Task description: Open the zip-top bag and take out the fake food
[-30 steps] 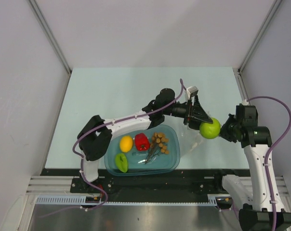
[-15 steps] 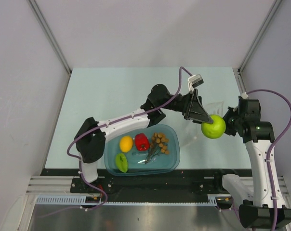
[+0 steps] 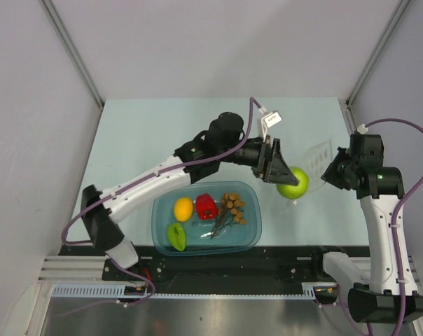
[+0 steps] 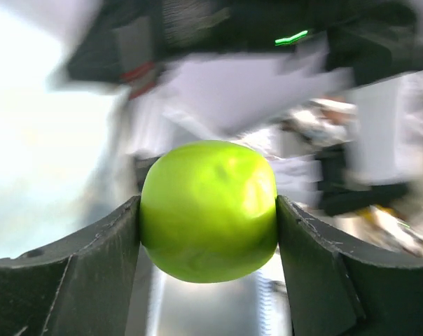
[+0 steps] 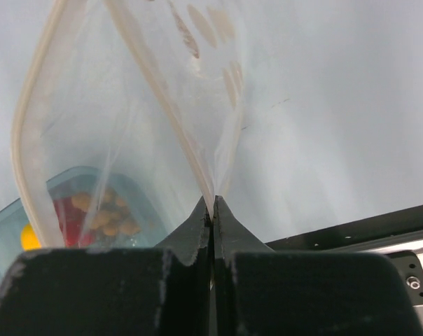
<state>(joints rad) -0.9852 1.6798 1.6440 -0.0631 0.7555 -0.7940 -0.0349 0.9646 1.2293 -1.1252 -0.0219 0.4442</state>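
Apple (image 3: 293, 183) just pulled clear of zip-top bag (image 3: 322, 152).
Left gripper (image 3: 284, 178) pinches the apple between both pads and has drawn it left, off the bag mouth where it sat a second ago. A gap now shows between apple and plastic. Right gripper (image 5: 213, 210) is pressed together on the bag's edge and holds it up at right, slightly farther back than before. From the right wrist view the bag looks empty. Teal tub (image 3: 250, 234), near centre, already holds lemon (image 3: 183, 208), red piece (image 3: 206, 206), green piece (image 3: 176, 236) and brown-ball bunch (image 3: 232, 204). Probably the last item, with only the drop into the tub left.
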